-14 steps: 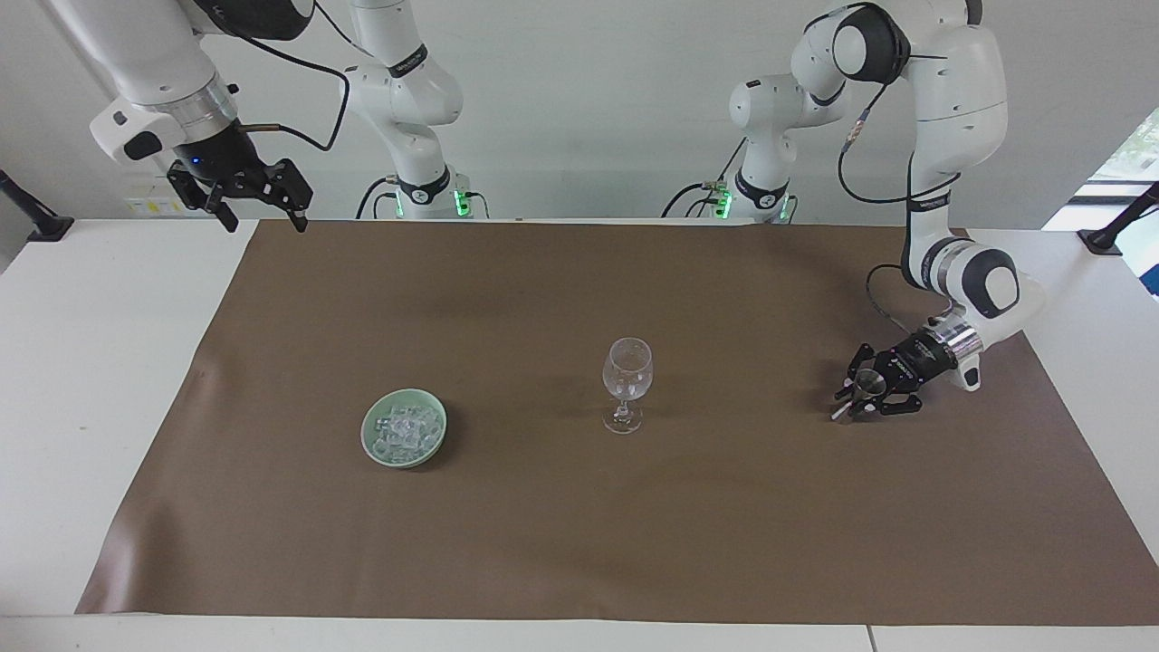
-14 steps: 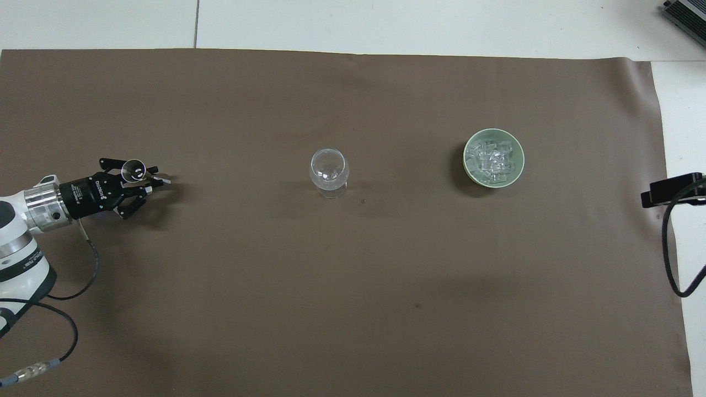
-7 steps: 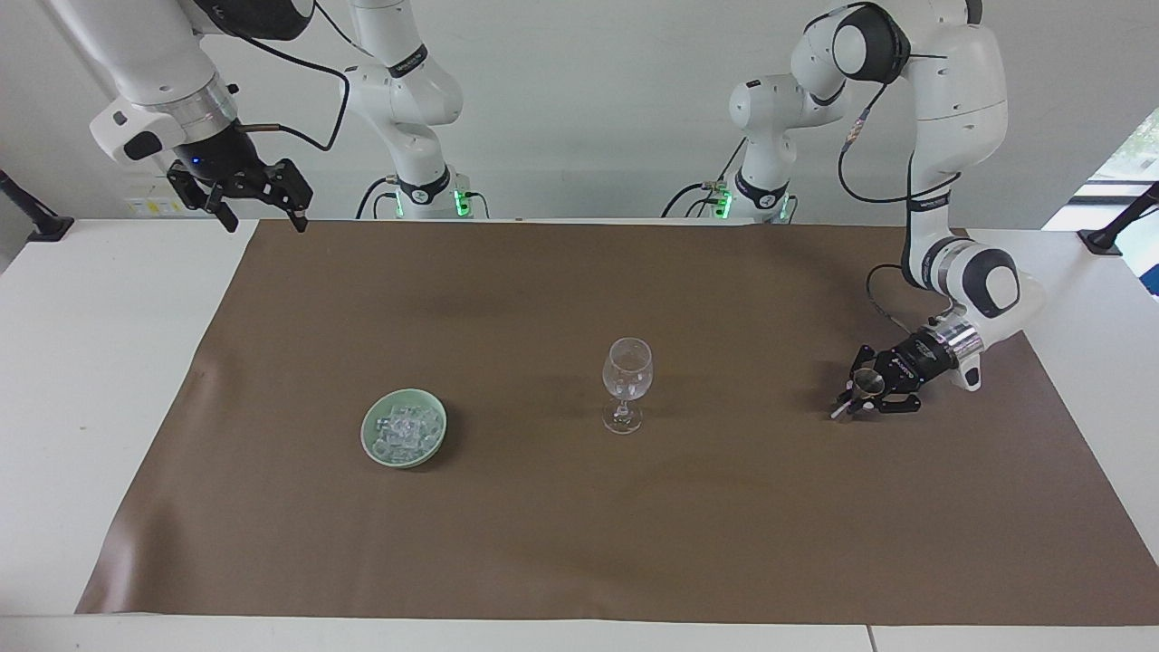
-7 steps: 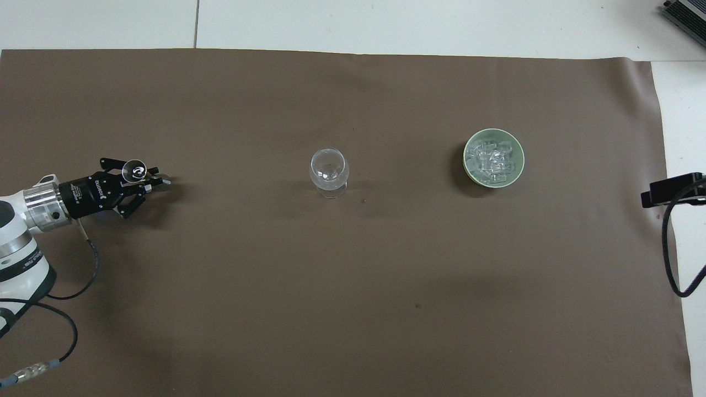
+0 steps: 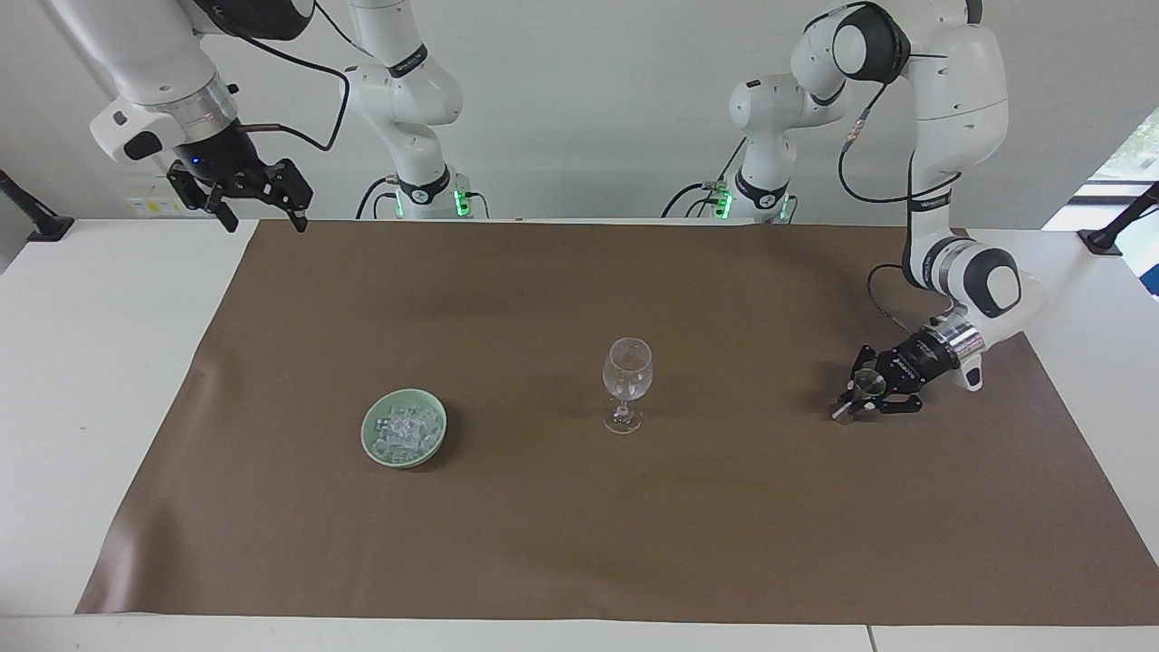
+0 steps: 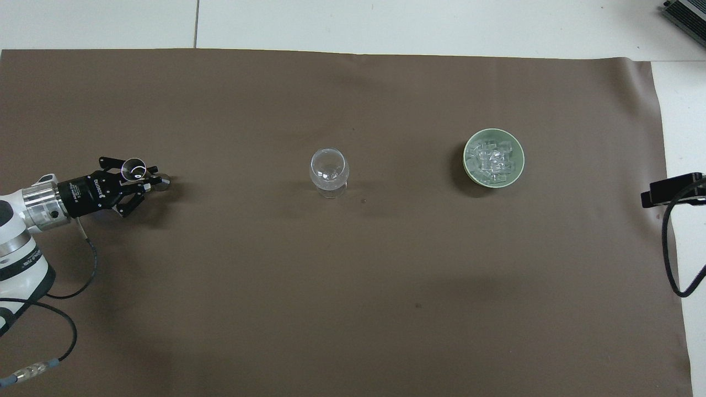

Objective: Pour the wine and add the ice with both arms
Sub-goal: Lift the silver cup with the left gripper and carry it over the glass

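On the brown-covered surface [image 5: 579,543], a small steel jigger [image 6: 133,169] is pinched in the left gripper [image 5: 856,398] jaws at the left arm's edge, seemingly for pouring into the wineglass [image 5: 627,380] at mid-surface; the right gripper [image 5: 258,210], jaws spread, waits over the middle of the right edge.

light: bright, even, diffuse from above | daylight: window patch at the facing view's edge | shadows: soft and short under wine glass [image 5: 627,384], green dish [image 5: 404,426] and left gripper [image 5: 849,407] | glare: faint sheen on brown mat [image 6: 353,264] | focus: sharp, no motion blur
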### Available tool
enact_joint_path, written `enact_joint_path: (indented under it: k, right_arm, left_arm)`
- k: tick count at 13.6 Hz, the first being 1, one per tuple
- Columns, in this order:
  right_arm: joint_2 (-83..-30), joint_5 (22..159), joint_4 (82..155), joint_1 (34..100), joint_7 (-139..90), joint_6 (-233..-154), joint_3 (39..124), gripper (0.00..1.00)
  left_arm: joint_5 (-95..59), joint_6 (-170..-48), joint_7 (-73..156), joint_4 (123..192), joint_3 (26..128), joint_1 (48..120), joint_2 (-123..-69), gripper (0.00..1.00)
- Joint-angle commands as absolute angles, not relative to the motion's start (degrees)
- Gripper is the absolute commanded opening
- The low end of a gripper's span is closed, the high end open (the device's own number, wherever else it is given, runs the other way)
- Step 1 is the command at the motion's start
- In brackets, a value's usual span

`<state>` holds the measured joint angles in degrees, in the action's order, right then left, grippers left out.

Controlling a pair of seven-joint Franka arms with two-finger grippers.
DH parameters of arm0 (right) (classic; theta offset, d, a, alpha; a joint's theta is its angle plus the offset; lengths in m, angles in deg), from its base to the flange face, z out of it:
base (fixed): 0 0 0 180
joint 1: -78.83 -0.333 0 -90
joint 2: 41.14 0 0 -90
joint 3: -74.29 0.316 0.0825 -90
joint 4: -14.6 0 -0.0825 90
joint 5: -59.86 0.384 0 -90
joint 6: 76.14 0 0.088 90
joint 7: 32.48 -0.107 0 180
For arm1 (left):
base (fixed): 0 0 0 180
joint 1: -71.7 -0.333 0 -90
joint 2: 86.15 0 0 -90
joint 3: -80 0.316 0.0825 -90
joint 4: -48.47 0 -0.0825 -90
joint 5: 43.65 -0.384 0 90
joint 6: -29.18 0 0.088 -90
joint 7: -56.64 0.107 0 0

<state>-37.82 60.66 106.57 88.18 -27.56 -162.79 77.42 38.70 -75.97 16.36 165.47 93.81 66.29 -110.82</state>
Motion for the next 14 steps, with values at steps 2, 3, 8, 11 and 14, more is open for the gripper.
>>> enact_joint_path:
  k: [2,3,8,11,14]
  right_arm:
    - [-37.98,61.44,106.27,88.41,-27.12,-162.98,77.54,1.00]
    - [-37.98,61.44,106.27,88.41,-27.12,-162.98,77.46,1.00]
    - [-37.98,61.44,106.27,88.41,-27.12,-162.98,77.54,1.00]
    - [-37.98,61.44,106.27,88.41,-27.12,-162.98,77.54,1.00]
    - [-37.98,61.44,106.27,88.41,-27.12,-162.98,77.54,1.00]
  left_arm:
    - [39.50,-75.14,13.49,165.28,94.15,66.60,-109.96,0.00]
    - [39.41,-75.23,12.44,165.19,94.15,66.60,-109.35,0.00]
    - [38.97,-76.29,8.57,164.93,93.27,68.18,-105.66,0.00]
    - [38.88,-80.84,4.97,165.01,89.07,68.18,-101.72,0.00]
    - [38.88,-83.75,1.45,165.01,84.93,68.18,-99.25,0.00]
